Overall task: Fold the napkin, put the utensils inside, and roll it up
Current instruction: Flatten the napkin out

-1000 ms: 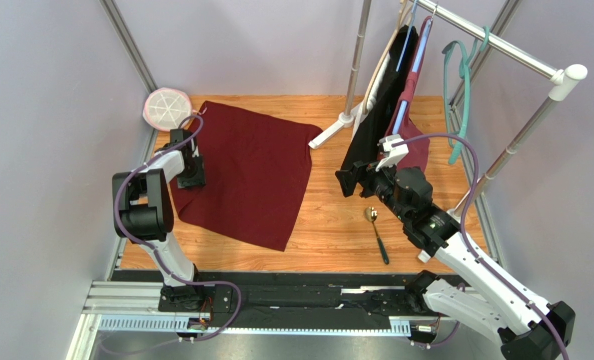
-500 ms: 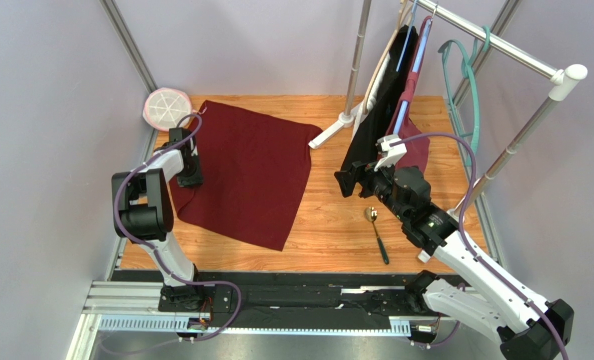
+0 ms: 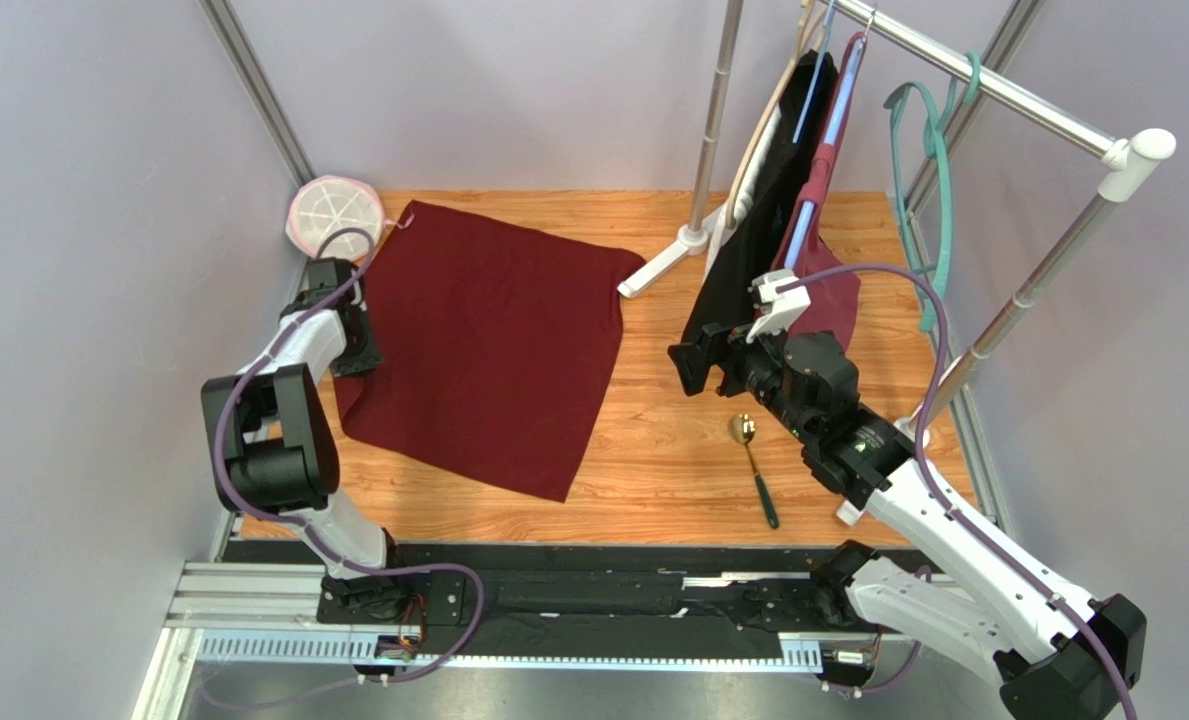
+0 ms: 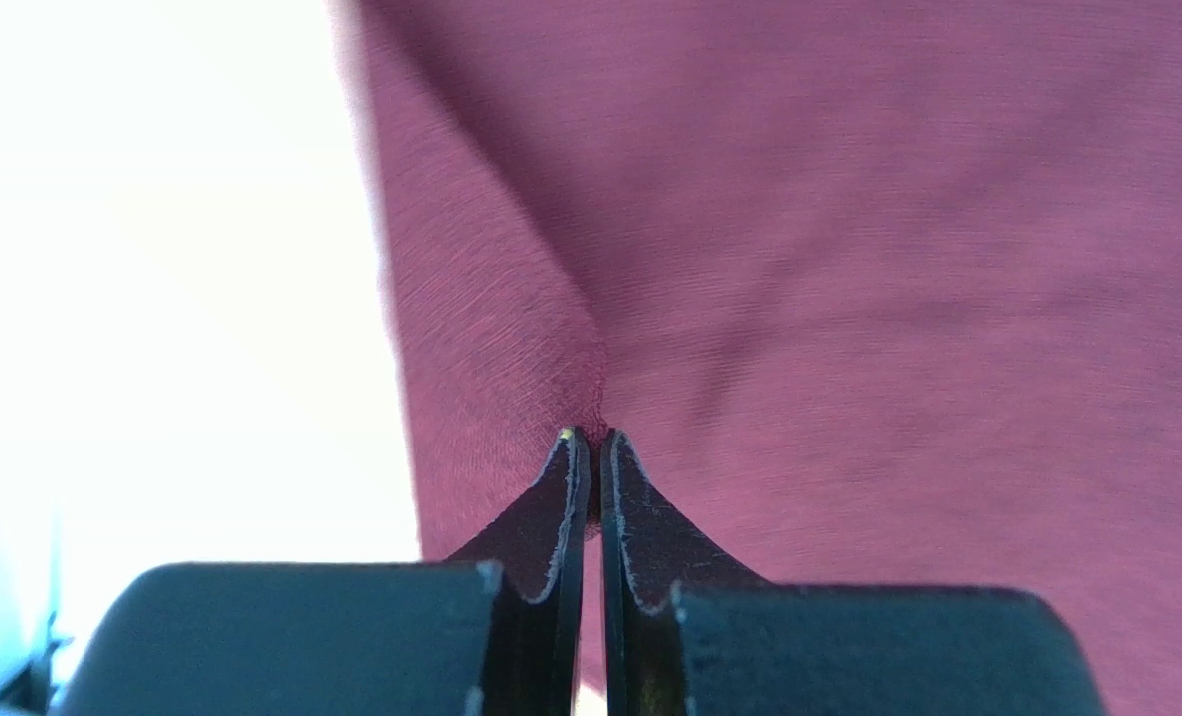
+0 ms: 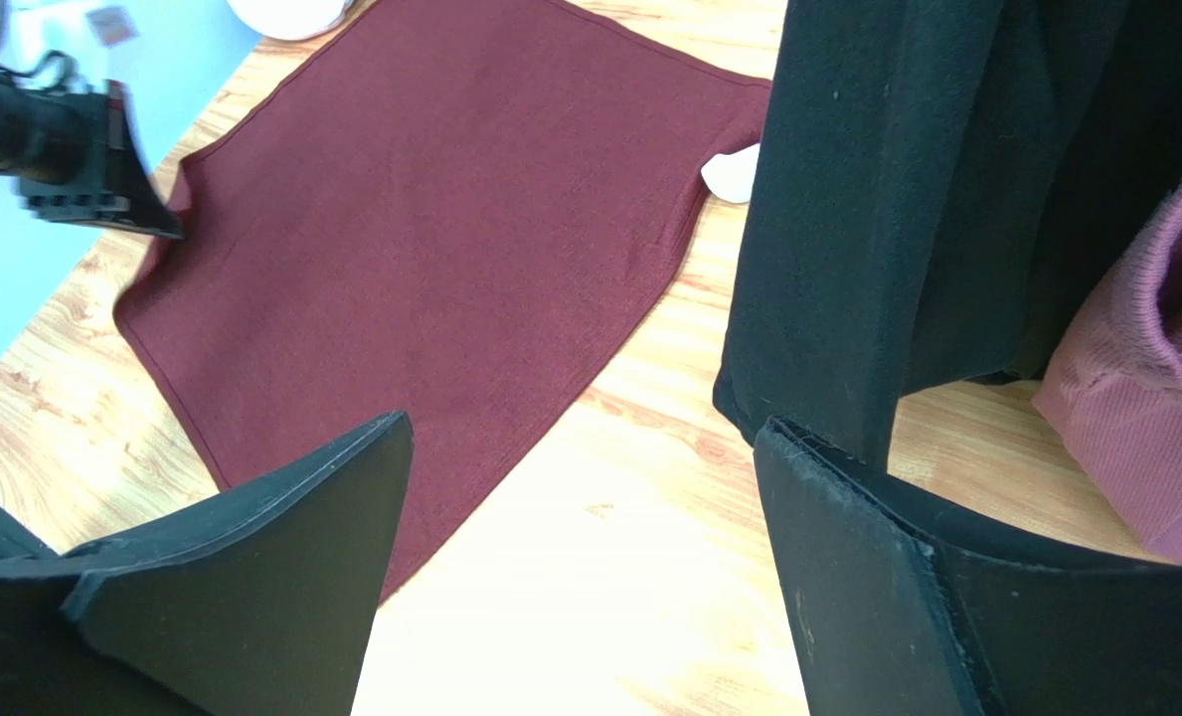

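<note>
The maroon napkin lies spread flat on the wooden table, left of centre. It also fills the left wrist view and shows in the right wrist view. My left gripper is at the napkin's left edge, shut on a pinch of the cloth. One utensil, a dark-handled spoon with a golden head, lies on bare wood right of the napkin. My right gripper hovers open and empty above the table between napkin and spoon; in the right wrist view it is over bare wood.
A clothes rack stands at the back right with a black garment, a burgundy garment and a teal hanger. Its white foot touches the napkin's far right corner. A round white dish sits at the back left.
My left gripper has moved left, drawing the napkin's left edge outward. The right arm has barely moved.
</note>
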You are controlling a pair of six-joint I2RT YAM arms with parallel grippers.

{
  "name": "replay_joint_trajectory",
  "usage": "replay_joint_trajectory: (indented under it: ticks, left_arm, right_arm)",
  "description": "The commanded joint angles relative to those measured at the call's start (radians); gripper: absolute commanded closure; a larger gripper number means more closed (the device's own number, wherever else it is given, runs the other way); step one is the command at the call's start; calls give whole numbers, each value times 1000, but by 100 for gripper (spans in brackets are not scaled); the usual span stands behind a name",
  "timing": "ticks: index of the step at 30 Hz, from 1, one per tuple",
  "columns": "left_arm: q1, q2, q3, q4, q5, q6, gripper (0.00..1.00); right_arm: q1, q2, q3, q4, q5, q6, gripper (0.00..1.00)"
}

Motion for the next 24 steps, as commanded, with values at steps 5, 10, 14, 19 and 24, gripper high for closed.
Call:
replay_joint_trajectory:
  ticks: [5,10,14,19,24]
  left_arm:
    - [183,-139,-69,-35,-81,-17,94]
    - [261,-136,-80,-76,-124,-21,71]
    - [301,-144,-78,-86,-121,-20,25]
    - [291,-237,-72,-89,-59,-40,11]
    - [141,-392,-81,-60,-77,-26,11]
  right_arm:
    - [-2,-7,29,-2,-36,3,11]
    - [0,13,42,-10,-76,2,14]
    - [27,37,59,-13,-138,0,15]
    - [136,112,114,-16,-119,-26,15]
    - [253,258,194,18,-131,-20,15]
